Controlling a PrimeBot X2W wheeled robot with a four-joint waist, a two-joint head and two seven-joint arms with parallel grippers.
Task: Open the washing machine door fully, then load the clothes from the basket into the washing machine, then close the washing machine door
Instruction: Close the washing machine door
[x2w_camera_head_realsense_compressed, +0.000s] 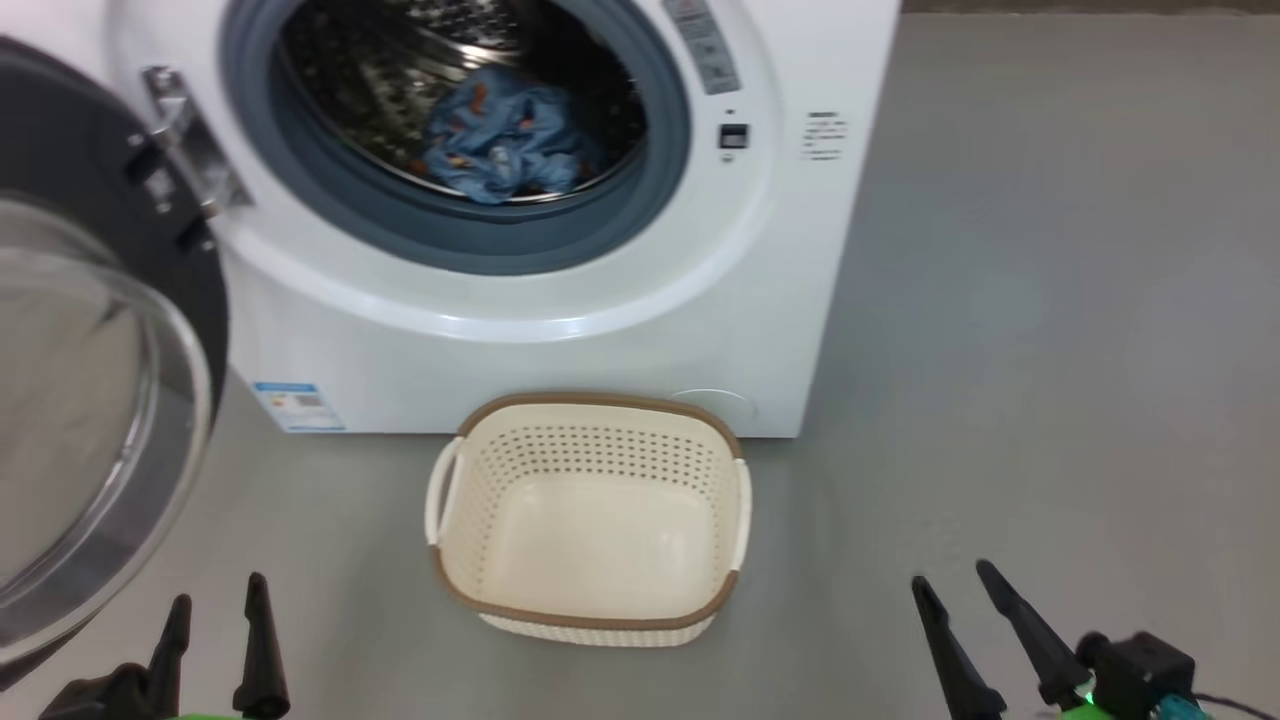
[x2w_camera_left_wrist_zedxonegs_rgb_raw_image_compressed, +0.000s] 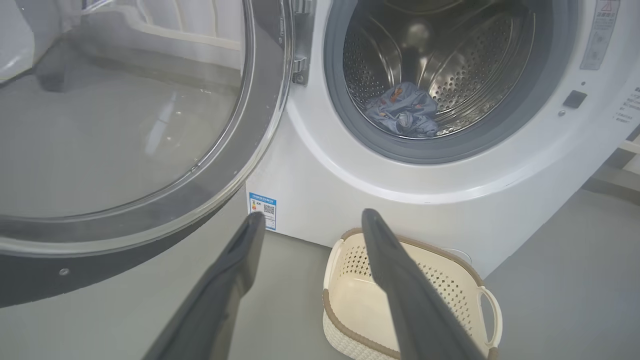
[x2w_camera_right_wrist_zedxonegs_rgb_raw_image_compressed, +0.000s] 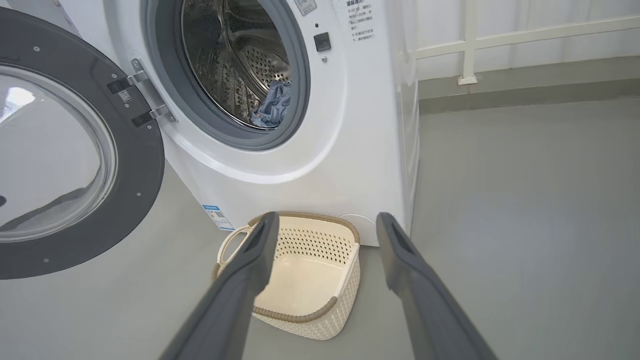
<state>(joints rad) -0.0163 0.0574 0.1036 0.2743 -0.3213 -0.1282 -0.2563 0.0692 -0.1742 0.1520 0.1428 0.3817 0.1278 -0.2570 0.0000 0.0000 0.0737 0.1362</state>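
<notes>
- Inside washing machine (x2w_camera_head_realsense_compressed: 500, 370) drum (x2w_camera_head_realsense_compressed: 400, 80) — clothes (x2w_camera_head_realsense_compressed: 505, 140) bunched low.
- On floor (x2w_camera_head_realsense_compressed: 1000, 400) just in front: basket (x2w_camera_head_realsense_compressed: 600, 455), upright.
- L side: washing machine door (x2w_camera_head_realsense_compressed: 60, 130) swung open.
- L jaws, R jaws — both spread, gripping nothing.

The left gripper (x2w_camera_head_realsense_compressed: 218, 590) sits low at the robot's left, its two dark fingers (x2w_camera_left_wrist_zedxonegs_rgb_raw_image_compressed: 225, 285) pointing forward and standing well apart, clear of any contact. The right gripper (x2w_camera_head_realsense_compressed: 950, 574) sits low at the right, its jaws likewise spread wide, its fingers (x2w_camera_right_wrist_zedxonegs_rgb_raw_image_compressed: 425, 300) leaning a little toward the left in the head view. Behind the right fingers, a black wrist block (x2w_camera_head_realsense_compressed: 1145, 665) carries a small green light (x2w_camera_head_realsense_compressed: 1085, 697).
</notes>
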